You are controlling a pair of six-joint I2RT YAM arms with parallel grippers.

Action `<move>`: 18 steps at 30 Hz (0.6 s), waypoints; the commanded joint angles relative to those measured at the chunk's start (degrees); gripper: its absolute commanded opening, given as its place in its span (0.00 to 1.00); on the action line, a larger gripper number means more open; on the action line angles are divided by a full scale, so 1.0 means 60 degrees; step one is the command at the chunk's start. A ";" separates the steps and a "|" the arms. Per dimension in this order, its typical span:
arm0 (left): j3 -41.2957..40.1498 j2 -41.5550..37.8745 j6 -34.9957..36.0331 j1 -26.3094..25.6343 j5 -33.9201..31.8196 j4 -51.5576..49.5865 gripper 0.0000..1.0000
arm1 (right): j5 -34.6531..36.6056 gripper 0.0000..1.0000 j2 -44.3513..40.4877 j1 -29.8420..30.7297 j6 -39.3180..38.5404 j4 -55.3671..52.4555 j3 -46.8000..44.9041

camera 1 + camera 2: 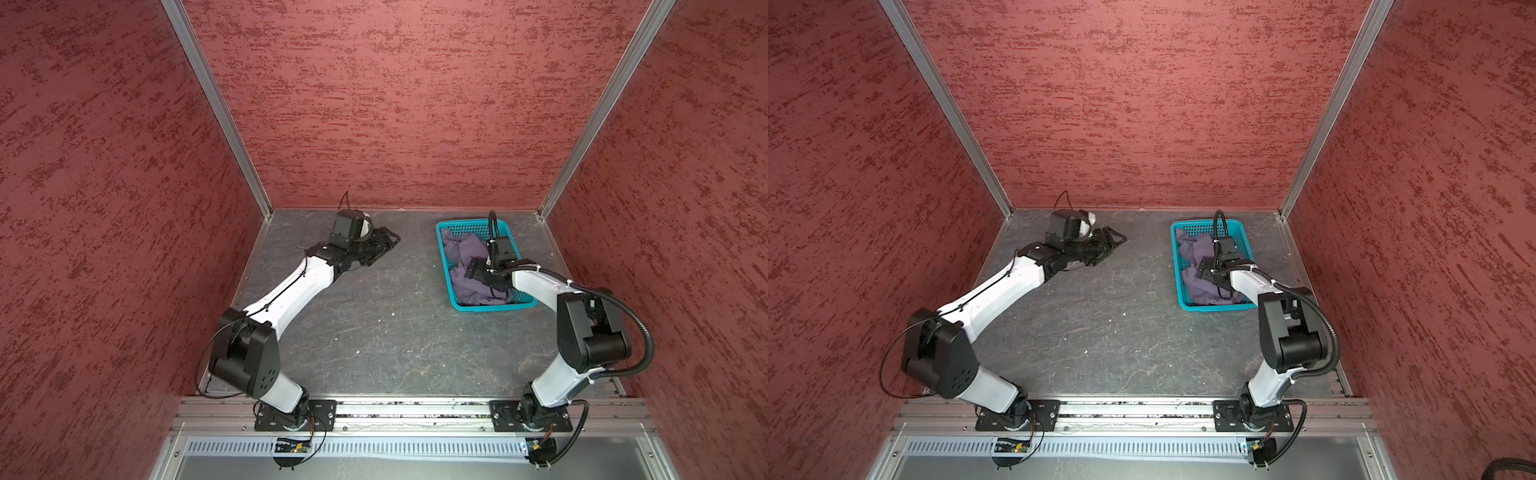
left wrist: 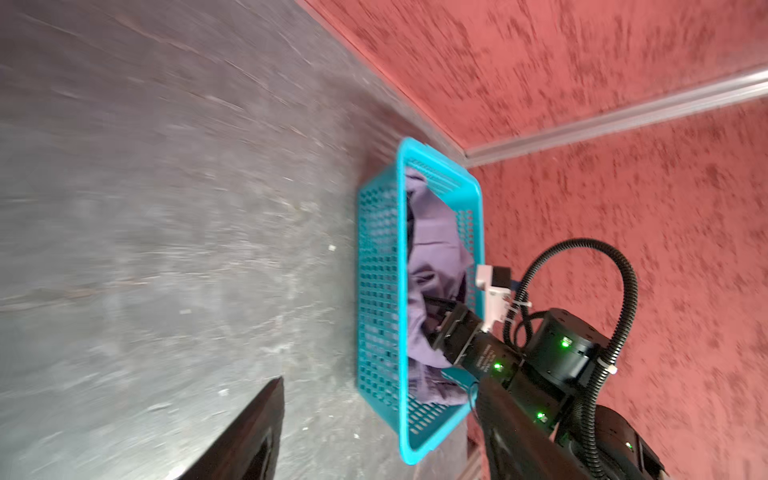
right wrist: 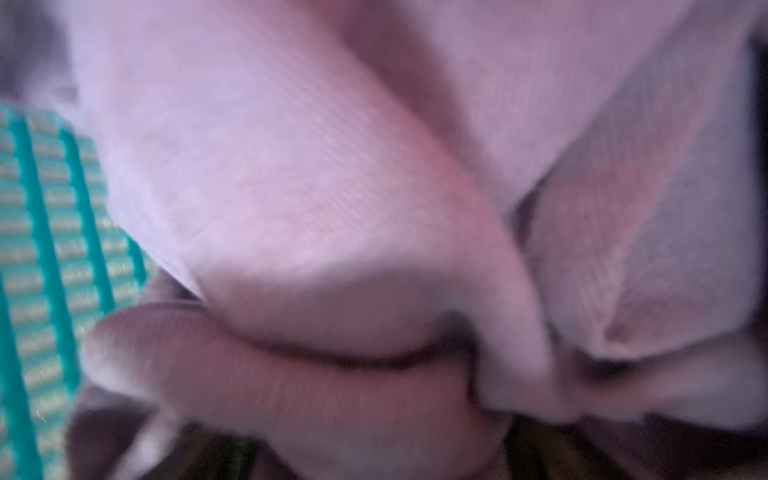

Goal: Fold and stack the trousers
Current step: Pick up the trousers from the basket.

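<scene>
The dusty-purple trousers lie crumpled inside the teal basket at the back right of the table, as both top views show. My right gripper reaches down into the basket, its fingers buried among the folds. Purple cloth fills the right wrist view and hides the jaws, with basket mesh at one side. My left gripper hovers well above the bare table at the back left, open and empty. Both of its fingers show in the left wrist view.
Red textured walls enclose the dark grey table at the back and both sides. The basket stands close to the right wall. An aluminium rail carrying both arm bases runs along the front edge.
</scene>
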 commanded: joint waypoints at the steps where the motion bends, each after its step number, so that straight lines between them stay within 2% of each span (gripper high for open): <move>1: -0.0661 -0.0860 0.0452 0.0477 -0.0835 -0.0735 0.75 | -0.0610 0.53 0.0767 -0.0093 0.0424 0.0721 0.0080; 3: -0.0901 -0.1226 0.0582 0.0706 -0.1090 -0.0739 0.76 | -0.0641 0.25 0.0863 -0.0098 0.0463 0.0829 0.0130; 5: -0.0805 -0.1354 0.0826 0.0728 -0.1371 -0.0972 0.77 | -0.0619 0.05 0.0838 -0.0113 0.0372 0.0755 0.0354; 6: -0.0720 -0.1337 0.0950 0.0716 -0.1381 -0.1051 0.77 | -0.0619 0.00 0.0796 -0.0101 0.0273 0.0662 0.0504; 9: -0.0325 -0.1189 0.1266 0.0618 -0.1526 -0.1329 0.82 | -0.0182 0.00 0.0448 -0.0113 -0.0042 0.0063 0.1417; 10: -0.0209 -0.1122 0.1366 0.0577 -0.1546 -0.1381 0.97 | -0.0075 0.00 0.0255 -0.0103 -0.0166 -0.0183 0.1853; 11: -0.0106 -0.1057 0.1430 0.0569 -0.1563 -0.1426 0.99 | -0.0023 0.00 0.0033 -0.0101 -0.0276 -0.0372 0.2298; 15: -0.0038 -0.1045 0.1530 0.0489 -0.1472 -0.1262 0.99 | -0.0081 0.00 -0.0787 0.0078 -0.0526 -0.0809 0.4054; 18: -0.0145 -0.1177 0.1586 0.0451 -0.1531 -0.1142 0.99 | -0.0020 0.00 -0.1172 0.0640 -0.1034 -0.1086 0.5488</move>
